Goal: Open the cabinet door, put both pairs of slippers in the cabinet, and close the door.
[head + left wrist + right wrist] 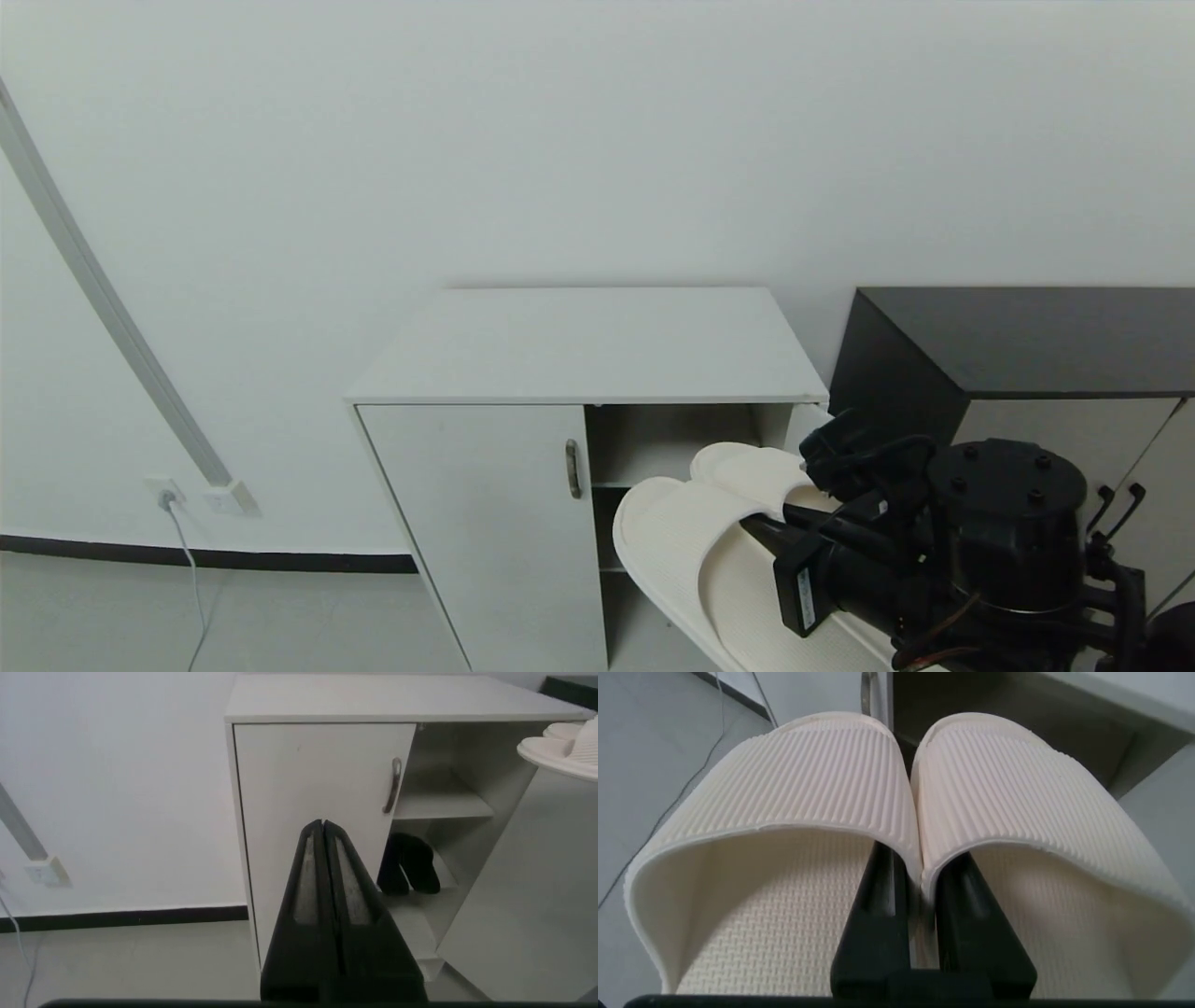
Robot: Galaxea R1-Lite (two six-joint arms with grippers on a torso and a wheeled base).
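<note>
Slippers, the cream pair (691,541), are pinched side by side in the right gripper (920,873), just in front of the white cabinet (579,345) at its open half. A black pair (408,863) lies inside. The left gripper (323,835) is pressed together, empty.

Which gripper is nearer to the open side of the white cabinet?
Right. The right gripper holds the cream slippers just before the open side, their toes pointing into it. The left gripper hangs farther back, shut, facing the closed door.
</note>
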